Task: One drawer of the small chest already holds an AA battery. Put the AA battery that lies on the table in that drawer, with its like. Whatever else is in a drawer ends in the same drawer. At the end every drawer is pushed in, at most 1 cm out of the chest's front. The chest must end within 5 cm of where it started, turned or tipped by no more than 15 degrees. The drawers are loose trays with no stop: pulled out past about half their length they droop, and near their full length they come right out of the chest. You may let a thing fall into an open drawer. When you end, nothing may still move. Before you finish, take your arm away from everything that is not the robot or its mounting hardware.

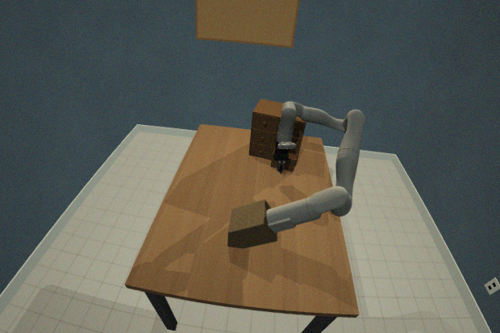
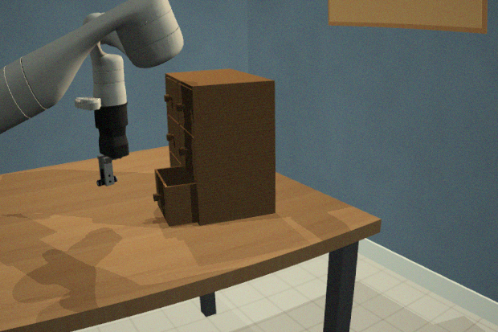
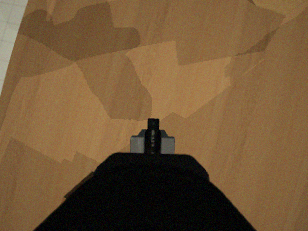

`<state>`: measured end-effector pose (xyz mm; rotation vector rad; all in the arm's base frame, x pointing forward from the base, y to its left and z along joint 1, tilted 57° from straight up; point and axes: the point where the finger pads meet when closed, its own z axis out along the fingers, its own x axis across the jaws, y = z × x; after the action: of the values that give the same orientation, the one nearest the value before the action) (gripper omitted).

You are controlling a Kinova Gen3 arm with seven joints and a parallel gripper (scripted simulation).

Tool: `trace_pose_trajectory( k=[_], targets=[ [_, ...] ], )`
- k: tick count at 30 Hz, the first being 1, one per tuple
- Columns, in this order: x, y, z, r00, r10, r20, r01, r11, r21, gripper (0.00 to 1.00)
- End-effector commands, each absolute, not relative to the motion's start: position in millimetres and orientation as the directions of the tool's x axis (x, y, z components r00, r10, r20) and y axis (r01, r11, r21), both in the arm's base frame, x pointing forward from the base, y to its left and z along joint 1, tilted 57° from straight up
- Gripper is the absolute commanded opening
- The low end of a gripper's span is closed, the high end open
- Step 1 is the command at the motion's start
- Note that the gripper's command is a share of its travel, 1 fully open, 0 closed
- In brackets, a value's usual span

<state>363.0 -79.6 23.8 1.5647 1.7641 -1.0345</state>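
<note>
On the table [image 2: 281,215] we see the chest [image 2: 233,146], its bottom drawer [image 2: 175,198] pulled out. Our gripper [image 2: 106,182] hangs above the tabletop beside that drawer, nearly closed on the battery [image 2: 107,180].

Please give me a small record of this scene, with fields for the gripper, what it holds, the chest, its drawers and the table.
gripper: pointing down, above the table, apart from the chest's front
held thing: small dark AA battery between the fingers
chest: small brown chest upright on the table
open drawer: bottom drawer pulled partly out; contents hidden
other drawers: appear pushed in
table: wooden table, arm's base block on it
</note>
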Motion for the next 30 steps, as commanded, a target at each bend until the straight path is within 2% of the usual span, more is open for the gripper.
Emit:
trace_pose_trajectory(
  k=[1,30],
  targets=[
    [365.8,-81.5,29.5,-0.123,0.553,-0.824,0.989,0.003,-0.145,0.31],
    [370.9,-93.8,47.5,0.168,0.531,-0.831,0.983,-0.157,0.099,0.31]
  ],
)
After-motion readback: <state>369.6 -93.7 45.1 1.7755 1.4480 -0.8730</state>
